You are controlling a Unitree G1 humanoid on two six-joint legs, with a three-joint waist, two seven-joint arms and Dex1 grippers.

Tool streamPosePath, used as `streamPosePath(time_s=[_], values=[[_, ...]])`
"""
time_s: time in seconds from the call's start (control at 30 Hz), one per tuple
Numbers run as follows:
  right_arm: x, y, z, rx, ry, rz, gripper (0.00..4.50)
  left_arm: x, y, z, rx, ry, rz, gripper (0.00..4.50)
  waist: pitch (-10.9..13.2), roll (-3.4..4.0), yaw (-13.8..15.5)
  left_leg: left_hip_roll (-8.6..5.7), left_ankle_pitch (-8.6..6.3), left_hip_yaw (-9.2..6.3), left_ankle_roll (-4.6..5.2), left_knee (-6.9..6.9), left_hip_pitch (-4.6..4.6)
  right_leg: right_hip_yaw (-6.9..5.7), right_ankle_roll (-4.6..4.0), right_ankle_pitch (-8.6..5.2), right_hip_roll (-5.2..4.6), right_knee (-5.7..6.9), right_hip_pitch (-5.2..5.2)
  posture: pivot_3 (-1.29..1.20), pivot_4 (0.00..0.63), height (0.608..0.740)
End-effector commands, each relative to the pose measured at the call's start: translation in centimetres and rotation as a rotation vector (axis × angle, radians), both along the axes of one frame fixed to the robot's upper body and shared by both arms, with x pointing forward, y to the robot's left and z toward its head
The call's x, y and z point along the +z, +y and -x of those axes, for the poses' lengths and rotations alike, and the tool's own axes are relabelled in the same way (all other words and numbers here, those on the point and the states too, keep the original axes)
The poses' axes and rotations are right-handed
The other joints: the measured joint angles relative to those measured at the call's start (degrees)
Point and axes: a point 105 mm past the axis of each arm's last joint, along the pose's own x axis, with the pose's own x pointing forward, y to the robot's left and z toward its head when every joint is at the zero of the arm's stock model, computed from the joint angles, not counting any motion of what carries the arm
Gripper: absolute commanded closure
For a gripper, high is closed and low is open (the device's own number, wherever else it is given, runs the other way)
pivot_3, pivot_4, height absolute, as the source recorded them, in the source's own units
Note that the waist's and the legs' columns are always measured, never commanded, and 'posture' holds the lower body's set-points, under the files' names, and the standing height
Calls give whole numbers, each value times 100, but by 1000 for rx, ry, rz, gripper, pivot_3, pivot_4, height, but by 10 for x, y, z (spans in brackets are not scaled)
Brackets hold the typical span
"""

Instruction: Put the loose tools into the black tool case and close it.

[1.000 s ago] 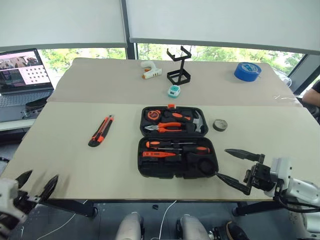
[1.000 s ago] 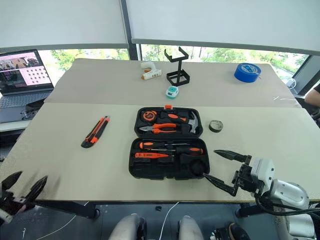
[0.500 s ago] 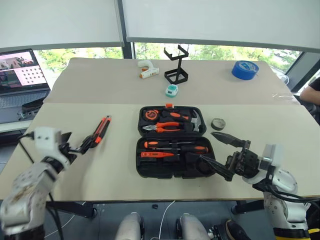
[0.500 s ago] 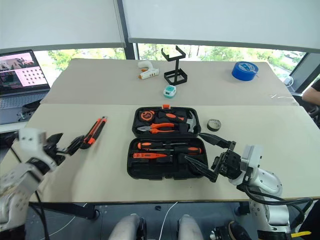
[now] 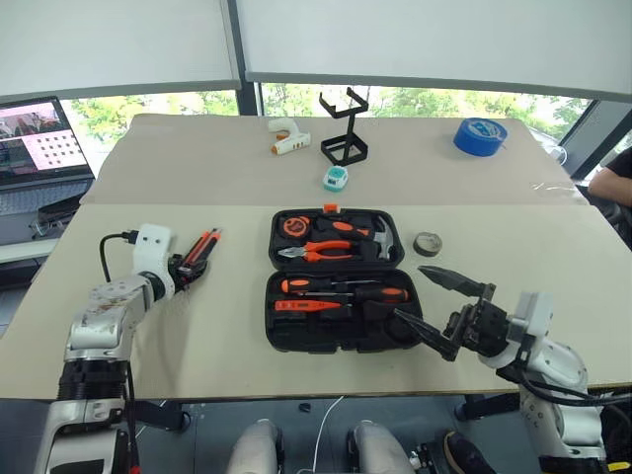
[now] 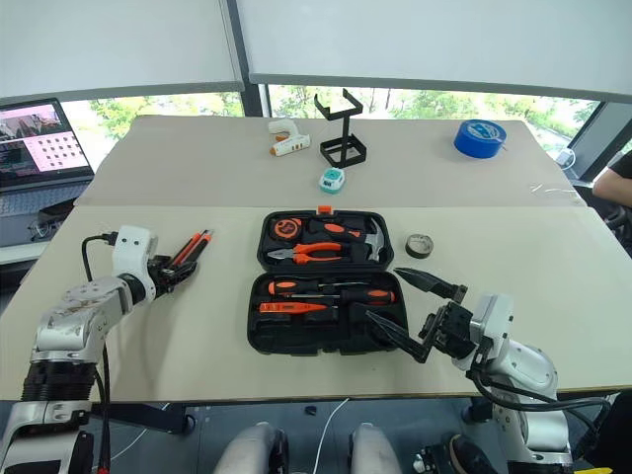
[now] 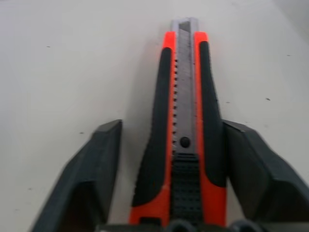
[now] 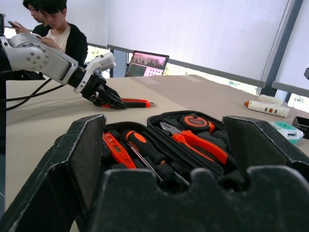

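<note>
Left end effector straddles the utility knife, fingers part-open; right end effector gapes, empty

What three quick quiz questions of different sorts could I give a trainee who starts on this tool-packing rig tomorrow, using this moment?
1. True or false: the black tool case lies open.
2. What lies between the fingers of the left gripper?
A) utility knife
B) blue tape roll
C) glue gun
3. Fill in: the small dark grey tape roll lies on the table to the case's ____ side.

Key
1. True.
2. A; whether the fingers press it yet, I can't tell.
3. Right; the right gripper, open, hovers at the case's near right corner.
</note>
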Motion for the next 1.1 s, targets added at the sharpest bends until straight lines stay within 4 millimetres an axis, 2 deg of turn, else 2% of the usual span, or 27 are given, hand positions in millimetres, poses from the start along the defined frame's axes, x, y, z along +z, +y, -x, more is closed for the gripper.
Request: streamPosePath(time_s=[0.03,0.07,0.13,0.27,0.4,0.5,0.6,0.67,0.8,0.9,1.1], values=[[11,-4,3,-25,-67,6,0,36,-9,1,-125,-189,44,2701,1,0,0,1,0,0,0,0,-1,0,0,0,-1,0,-1,0,150,740],[12,-5,3,-26,-68,8,0,45,-8,2,-158,-235,29,2709,2,-2,1,3,0,0,-1,0,-1,0,0,0,-2,0,-2,0,150,740],[12,-7,5,-20,-64,19,0,60,-21,14,-332,-301,-29,2709,3,-4,4,3,2,0,-4,0,-4,-1,-2,1,-3,1,-4,0,150,740],[7,-13,16,25,-14,70,0,69,-57,51,-700,-332,-100,2709,5,1,-2,6,1,5,-4,-11,-4,0,-5,-2,-16,-4,-7,0,150,740],[5,-30,20,25,22,133,0,60,-102,94,-1046,-259,-120,2709,7,4,34,-4,-1,14,2,-15,-2,-4,-5,-2,-42,-15,0,0,150,740],[1,-50,28,34,74,236,0,34,-144,125,-1291,-123,-236,2709,9,8,76,-7,-2,14,5,-6,-3,-6,-3,-1,-40,-20,4,0,150,740],[3,-69,35,24,125,282,0,25,-171,126,-1300,-84,-241,2709,11,14,100,-17,-5,16,11,-1,-3,-2,3,-1,-36,-28,14,0,150,740],[2,-74,42,38,159,305,0,17,-182,125,-1301,-58,-259,2709,11,13,98,-23,-5,13,13,5,-4,2,8,0,-23,-29,17,0,150,740],[1,-76,49,49,185,321,0,3,-188,122,-1293,17,-296,2709,10,14,52,0,-5,-4,12,4,-1,13,6,-1,20,-29,18,0,150,740],[4,-76,50,41,183,316,0,-2,-189,113,-1266,35,-332,2709,4,27,57,2,-5,-6,12,2,6,16,3,-3,26,-27,20,0,150,740],[0,-78,56,28,216,323,0,3,-202,98,-1249,24,-346,2709,4,26,129,-5,-4,-6,11,16,12,14,6,-4,27,-39,54,0,150,740]])
